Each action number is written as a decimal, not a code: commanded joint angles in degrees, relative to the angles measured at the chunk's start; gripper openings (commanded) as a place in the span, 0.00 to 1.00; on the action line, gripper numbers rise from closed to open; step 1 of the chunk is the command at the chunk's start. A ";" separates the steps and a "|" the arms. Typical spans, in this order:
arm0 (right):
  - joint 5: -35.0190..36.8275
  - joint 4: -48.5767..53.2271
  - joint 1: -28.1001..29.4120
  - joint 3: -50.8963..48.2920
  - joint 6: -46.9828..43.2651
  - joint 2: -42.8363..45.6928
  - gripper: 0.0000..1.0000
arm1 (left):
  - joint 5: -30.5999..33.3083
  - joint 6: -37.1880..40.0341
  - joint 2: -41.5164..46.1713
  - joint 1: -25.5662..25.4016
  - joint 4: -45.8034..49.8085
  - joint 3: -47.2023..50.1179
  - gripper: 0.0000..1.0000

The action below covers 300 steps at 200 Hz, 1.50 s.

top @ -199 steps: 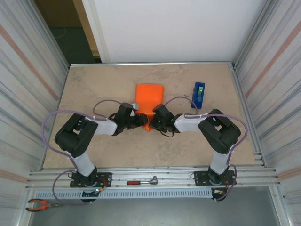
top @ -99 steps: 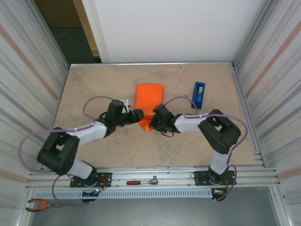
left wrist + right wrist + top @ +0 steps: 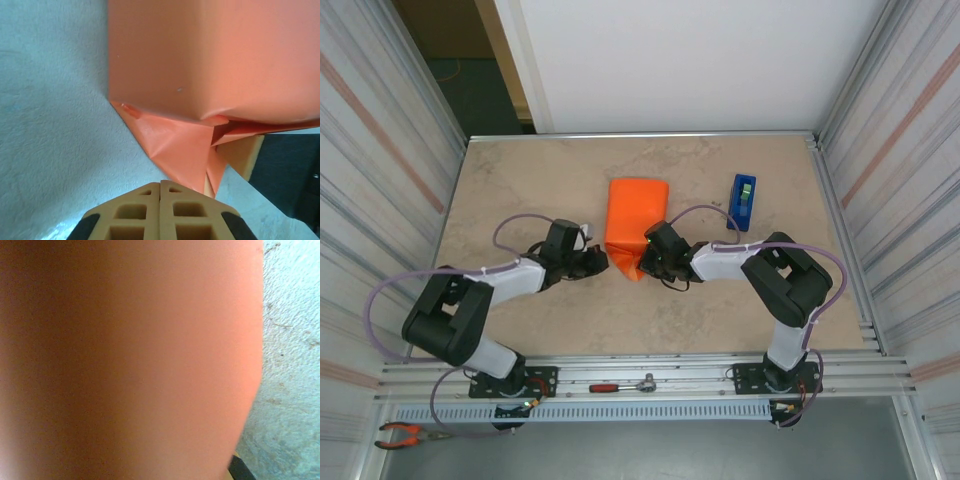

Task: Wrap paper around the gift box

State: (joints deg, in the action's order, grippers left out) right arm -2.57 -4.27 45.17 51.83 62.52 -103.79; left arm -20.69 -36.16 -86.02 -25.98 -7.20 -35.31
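Observation:
The orange paper [image 3: 637,213] lies folded into a bundle at the table's middle. The gift box is hidden inside it. In the left wrist view the paper [image 3: 210,60] ends in a creased triangular flap [image 3: 175,145]. My left gripper [image 3: 602,262] sits just left of that flap, its fingers [image 3: 177,210] shut together with nothing between them, tips [image 3: 161,184] a little short of the flap. My right gripper [image 3: 646,256] is at the bundle's near end, shut on the paper. One of its tan fingers [image 3: 243,155] shows under the fold. Close-up paper [image 3: 125,360] covers its jaws.
A blue tape dispenser [image 3: 743,201] stands right of the bundle. A red-handled ratchet [image 3: 620,385] lies on the front rail and orange pliers [image 3: 405,433] lie at the lower left. Striped walls close in both sides. Bare tabletop [image 3: 292,365] shows beside the paper.
My left gripper has drawn back leftward from the paper's near flap and shut, after being open. The right arm and the bundle have stayed put.

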 commanded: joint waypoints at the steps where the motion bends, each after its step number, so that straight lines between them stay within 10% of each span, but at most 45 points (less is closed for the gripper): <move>1: 0.53 5.85 1.08 -1.23 0.06 -0.50 0.00 | -2.27 3.09 -1.97 -0.67 0.28 -3.48 0.00; 300: 0.14 6.18 1.14 -0.41 -0.30 -0.89 0.00 | 3.74 9.45 -13.85 -5.63 5.90 -12.69 0.00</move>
State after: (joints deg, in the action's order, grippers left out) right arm -2.59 -4.25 45.17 51.83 62.52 -103.79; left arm -19.40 -28.93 -96.82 -31.83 -0.78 -46.85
